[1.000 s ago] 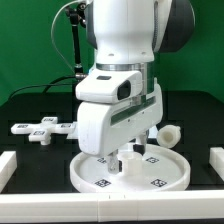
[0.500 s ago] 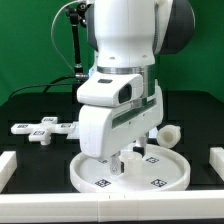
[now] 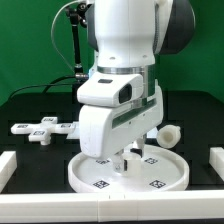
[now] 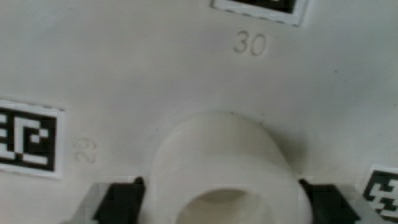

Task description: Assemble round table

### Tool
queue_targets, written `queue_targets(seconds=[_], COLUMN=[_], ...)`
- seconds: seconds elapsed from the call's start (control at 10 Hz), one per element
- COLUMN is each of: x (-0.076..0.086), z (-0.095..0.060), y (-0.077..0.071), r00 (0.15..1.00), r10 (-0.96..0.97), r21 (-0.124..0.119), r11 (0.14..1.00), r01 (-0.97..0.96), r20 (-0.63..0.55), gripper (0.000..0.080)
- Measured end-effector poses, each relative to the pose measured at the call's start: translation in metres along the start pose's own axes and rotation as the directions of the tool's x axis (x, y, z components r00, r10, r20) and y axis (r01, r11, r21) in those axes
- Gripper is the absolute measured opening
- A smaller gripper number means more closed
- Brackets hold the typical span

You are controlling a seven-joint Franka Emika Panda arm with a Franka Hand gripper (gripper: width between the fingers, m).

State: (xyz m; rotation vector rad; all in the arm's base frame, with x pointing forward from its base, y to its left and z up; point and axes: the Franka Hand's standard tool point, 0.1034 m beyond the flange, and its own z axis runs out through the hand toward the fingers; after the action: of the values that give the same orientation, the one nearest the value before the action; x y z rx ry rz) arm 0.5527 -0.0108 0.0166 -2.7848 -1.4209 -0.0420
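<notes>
The round table's large rimmed disc (image 3: 82,176) lies flat at the front of the table, with square markers on its face. A thick white stub (image 3: 128,166) stands up from the disc's middle. My gripper (image 3: 129,160) reaches straight down over it and is shut on that stub. In the wrist view the stub (image 4: 217,160) fills the space between my two dark fingers (image 4: 121,200), with the disc's face (image 4: 125,60) behind it. The cross-shaped foot piece (image 3: 40,128) lies at the exterior view's left. A short thick white cylinder (image 3: 167,132), the leg by its look, lies behind the disc at the right.
White border bars stand at the exterior view's left (image 3: 6,166) and right (image 3: 215,160) front corners, close to the disc's sides. The table top is black. My arm's bulk hides the ground behind the disc's middle.
My jaws have closed in from wide open onto the stub. The disc has shifted slightly to the left; the arm and the loose parts have not visibly moved.
</notes>
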Motion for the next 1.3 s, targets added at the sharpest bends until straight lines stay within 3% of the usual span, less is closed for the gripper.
queue_targets(seconds=[0.4,0.6,1.0,1.3], x=[0.0,0.015,0.048,0.049], z=[0.0,0.0,0.001,0.001], y=[0.0,0.001,-0.018,-0.019], r00=[1.0,1.0,0.998,0.997], r10=[0.0,0.007,0.061,0.08], r21=[0.0,0.001,0.012,0.008], r11=[1.0,1.0,0.998,0.997], r01=[0.0,-0.007,-0.061,-0.08], r20=[0.0,-0.003,0.005,0.011], gripper=[0.0406,0.0406,0.0406,0.0407])
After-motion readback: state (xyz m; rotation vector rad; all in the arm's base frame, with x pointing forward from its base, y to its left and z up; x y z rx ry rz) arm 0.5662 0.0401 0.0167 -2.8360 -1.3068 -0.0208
